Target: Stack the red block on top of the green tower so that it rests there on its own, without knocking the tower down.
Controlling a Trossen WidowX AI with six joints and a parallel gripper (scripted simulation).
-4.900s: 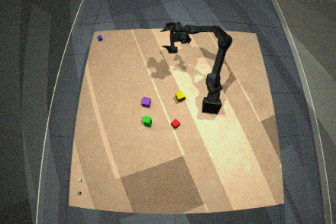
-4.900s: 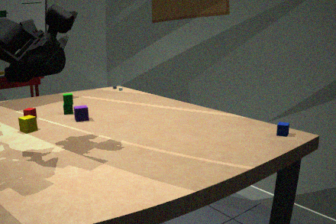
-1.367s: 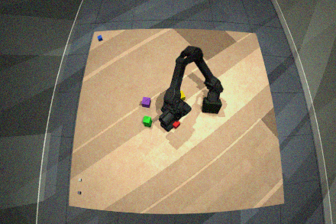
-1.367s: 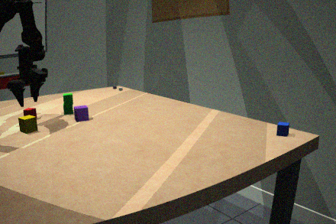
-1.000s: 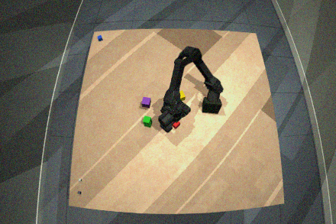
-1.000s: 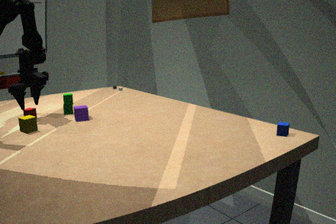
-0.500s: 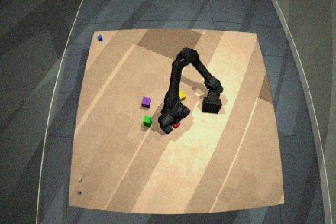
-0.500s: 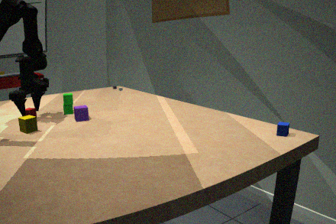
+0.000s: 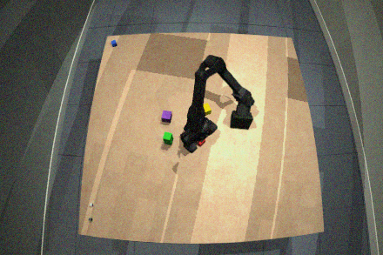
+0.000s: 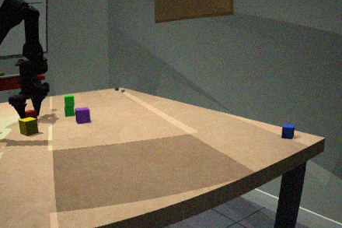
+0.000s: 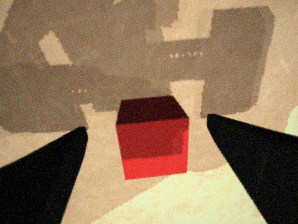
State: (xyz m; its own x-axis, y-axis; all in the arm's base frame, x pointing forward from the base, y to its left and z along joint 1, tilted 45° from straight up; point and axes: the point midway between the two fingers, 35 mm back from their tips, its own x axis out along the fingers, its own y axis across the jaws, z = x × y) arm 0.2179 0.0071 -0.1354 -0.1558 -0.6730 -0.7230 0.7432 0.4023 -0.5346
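Observation:
The red block (image 9: pixel 201 143) (image 10: pixel 31 114) (image 11: pixel 152 150) sits on the table. In the wrist view it lies between my two fingertips, with a gap on each side. My gripper (image 10: pixel 30 116) (image 11: pixel 148 125) is open, pointing down low around the block and holding nothing. In the top view the gripper hides part of the block. The green tower (image 9: pixel 168 137) (image 10: pixel 69 100) is two green blocks stacked upright, left of my gripper in the top view. It is not in the wrist view.
A purple block (image 9: pixel 166 116) (image 10: pixel 82 115) stands near the green tower. A yellow block (image 9: pixel 207 109) (image 10: pixel 29 126) sits close to the arm. A blue block (image 9: pixel 114 43) (image 10: pixel 287 131) is near a far table corner. Two tiny objects lie near another corner.

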